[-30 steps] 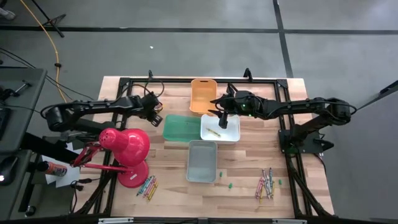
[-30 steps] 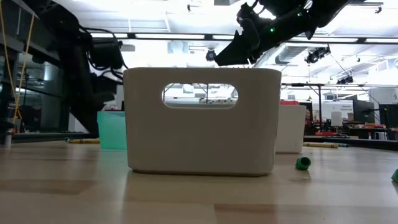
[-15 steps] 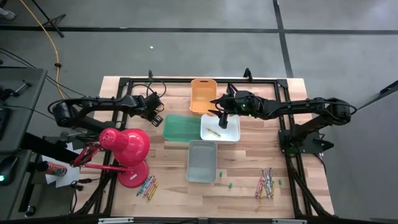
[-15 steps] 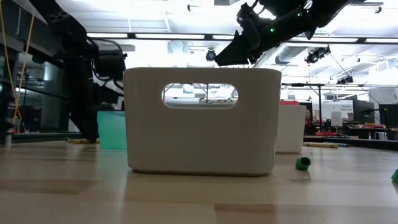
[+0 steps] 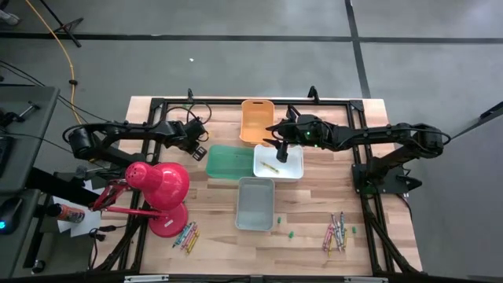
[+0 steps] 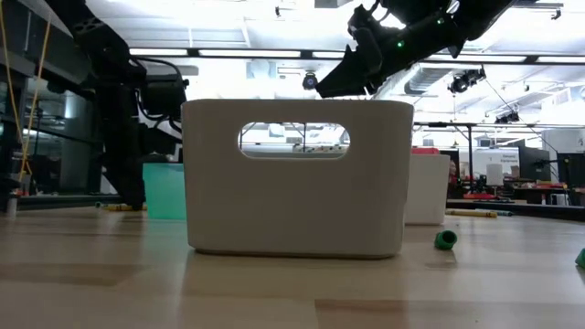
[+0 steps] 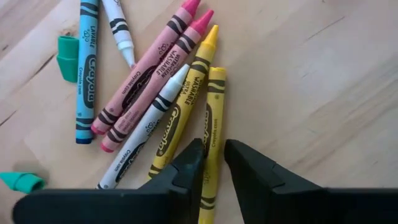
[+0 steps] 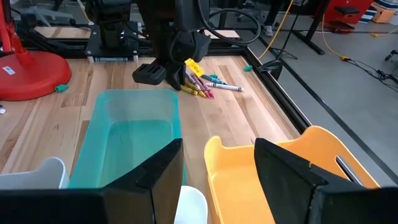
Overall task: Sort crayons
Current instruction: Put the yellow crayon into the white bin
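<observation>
With the left hand (image 7: 213,163) narrowed astride a yellow crayon (image 7: 211,140) in the crayons (image 7: 149,99) heaped near the counter's (image 7: 298,74) far left corner, its neighbour could get pinched too, while the right hand (image 8: 217,155) hangs wide over the bins.

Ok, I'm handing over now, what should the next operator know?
Left gripper: down on the back-left pile, straddling a yellow crayon; grip unconfirmed.
Right gripper: fingers open, empty, hovering over the white bin.
Done: one sorted crayon lies in the white bin.
Left: front-left pile and front-right pile; teal bin, orange bin and grey bin show no crayons.
</observation>
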`<state>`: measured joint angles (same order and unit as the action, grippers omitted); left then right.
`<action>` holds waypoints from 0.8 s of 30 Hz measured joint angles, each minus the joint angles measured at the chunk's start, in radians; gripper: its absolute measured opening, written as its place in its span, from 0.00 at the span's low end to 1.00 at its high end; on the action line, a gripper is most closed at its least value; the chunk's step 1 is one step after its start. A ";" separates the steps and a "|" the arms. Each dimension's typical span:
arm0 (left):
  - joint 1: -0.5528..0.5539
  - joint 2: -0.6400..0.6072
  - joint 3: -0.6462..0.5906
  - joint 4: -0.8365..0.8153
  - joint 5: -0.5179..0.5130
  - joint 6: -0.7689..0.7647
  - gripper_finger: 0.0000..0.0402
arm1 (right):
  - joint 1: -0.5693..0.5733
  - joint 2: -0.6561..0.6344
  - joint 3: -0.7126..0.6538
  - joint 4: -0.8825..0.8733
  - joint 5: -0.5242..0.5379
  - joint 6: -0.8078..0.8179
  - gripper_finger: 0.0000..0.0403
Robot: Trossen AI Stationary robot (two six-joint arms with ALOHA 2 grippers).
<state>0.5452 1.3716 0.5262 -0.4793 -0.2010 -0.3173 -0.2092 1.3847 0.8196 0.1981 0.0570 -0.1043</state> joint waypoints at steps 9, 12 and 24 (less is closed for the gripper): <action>-0.004 -0.041 -0.005 -0.021 0.003 0.005 0.02 | 0.000 0.000 0.000 0.000 0.000 0.000 0.48; -0.012 -0.096 -0.009 -0.046 0.017 0.005 0.01 | 0.000 0.000 0.000 0.000 0.000 0.000 0.48; -0.105 -0.449 -0.006 0.072 0.070 0.014 0.00 | 0.000 0.000 0.000 0.001 0.000 0.003 0.48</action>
<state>0.4398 0.9230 0.5205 -0.4075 -0.1314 -0.3029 -0.2092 1.3849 0.8196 0.1989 0.0570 -0.1017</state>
